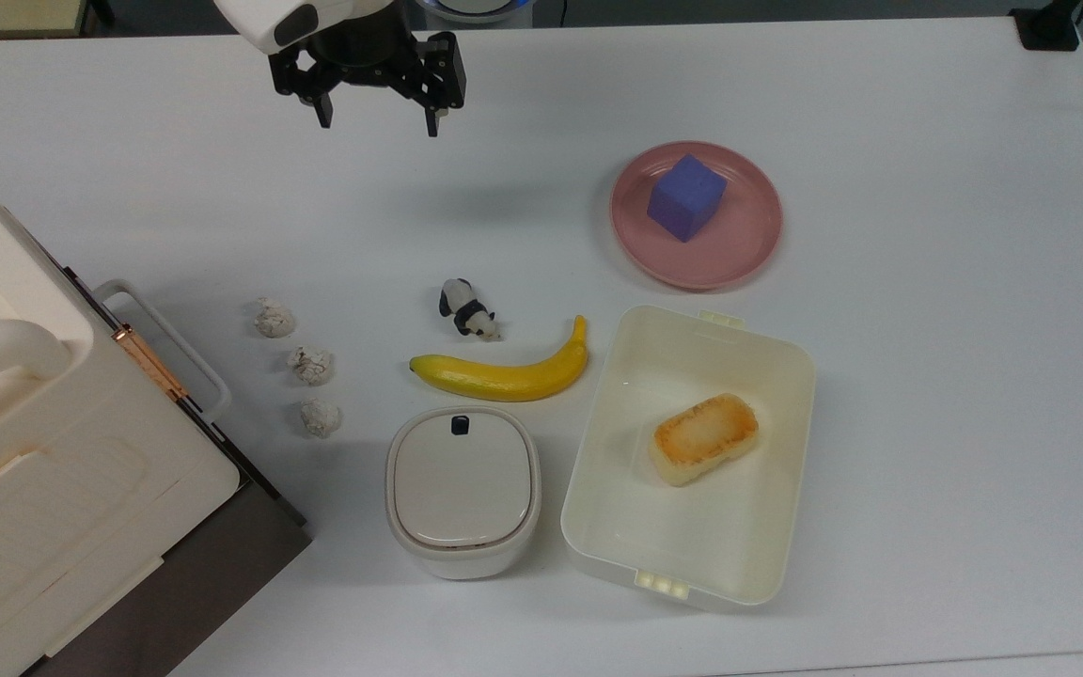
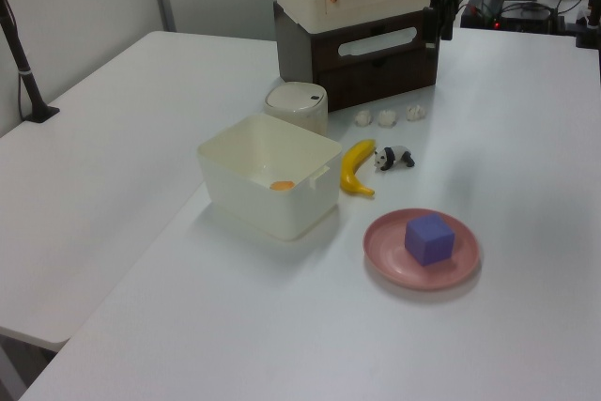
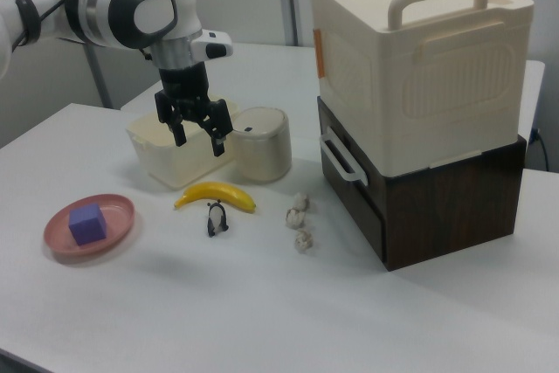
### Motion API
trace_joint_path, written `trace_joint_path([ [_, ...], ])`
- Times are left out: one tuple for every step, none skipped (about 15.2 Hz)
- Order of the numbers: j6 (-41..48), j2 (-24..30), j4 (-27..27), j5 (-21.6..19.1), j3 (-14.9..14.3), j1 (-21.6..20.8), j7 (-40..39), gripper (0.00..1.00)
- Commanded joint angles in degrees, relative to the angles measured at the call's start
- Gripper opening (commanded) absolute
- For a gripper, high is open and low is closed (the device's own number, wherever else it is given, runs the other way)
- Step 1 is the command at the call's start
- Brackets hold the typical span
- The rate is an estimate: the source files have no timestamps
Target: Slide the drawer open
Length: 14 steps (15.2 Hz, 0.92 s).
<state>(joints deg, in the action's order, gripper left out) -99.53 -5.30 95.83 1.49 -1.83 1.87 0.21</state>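
Observation:
The drawer (image 3: 354, 183) sits shut in the dark brown cabinet under the cream box; only its dark front panel shows, and the box behind it is hidden. Its white loop handle (image 1: 168, 346) (image 3: 341, 160) (image 2: 377, 41) sticks out toward the table. My gripper (image 1: 377, 123) (image 3: 200, 143) hangs open with nothing between its fingers, above the table at the top view's upper middle. It is well apart from the handle, which lies toward the top view's lower left.
Three crumpled white lumps (image 1: 311, 365) lie just in front of the handle. A toy panda (image 1: 468, 309), a banana (image 1: 508, 371), a lidded white pot (image 1: 463, 488), a white tub (image 1: 598, 508) holding bread and a pink plate (image 1: 748, 246) with a purple cube fill the middle.

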Motion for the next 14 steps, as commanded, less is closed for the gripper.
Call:
trace_joint_path([
  [1.44, 0.64, -0.38, 0.88, -2.55, -1.78, -0.13, 1.0],
  [1.44, 0.64, -0.38, 0.97, -2.56, -1.96, -0.13, 1.0],
  [1.44, 0.64, -0.38, 0.97, -2.56, -2.14, -0.13, 1.0],
  [1.44, 0.64, -0.38, 0.97, -2.65, -2.31, -0.21, 1.0],
  [1.44, 0.64, -0.38, 0.97, -2.65, -2.4, -0.13, 1.0],
  [1.44, 0.64, -0.38, 1.06, -2.65, -2.4, -0.13, 1.0],
  [1.44, 0.64, -0.38, 1.41, -2.57, -2.4, -0.13, 1.0],
  [1.53, 0.64, -0.38, 1.41, -2.65, -2.4, -0.13, 1.0],
  [1.45, 0.64, -0.38, 1.41, -2.57, -2.4, -0.21, 1.0],
  [1.53, 0.64, -0.38, 1.41, -2.56, -2.4, -0.13, 1.0],
  [1.62, 0.55, -0.38, 1.41, -2.56, -2.4, -0.13, 1.0],
  [1.71, 0.64, -0.38, 1.41, -2.56, -2.4, -0.13, 1.0],
  [1.88, 0.64, -0.38, 1.41, -2.65, -2.4, 0.05, 1.0],
  [1.97, 0.64, -0.38, 1.41, -2.65, -2.4, 0.14, 1.0],
])
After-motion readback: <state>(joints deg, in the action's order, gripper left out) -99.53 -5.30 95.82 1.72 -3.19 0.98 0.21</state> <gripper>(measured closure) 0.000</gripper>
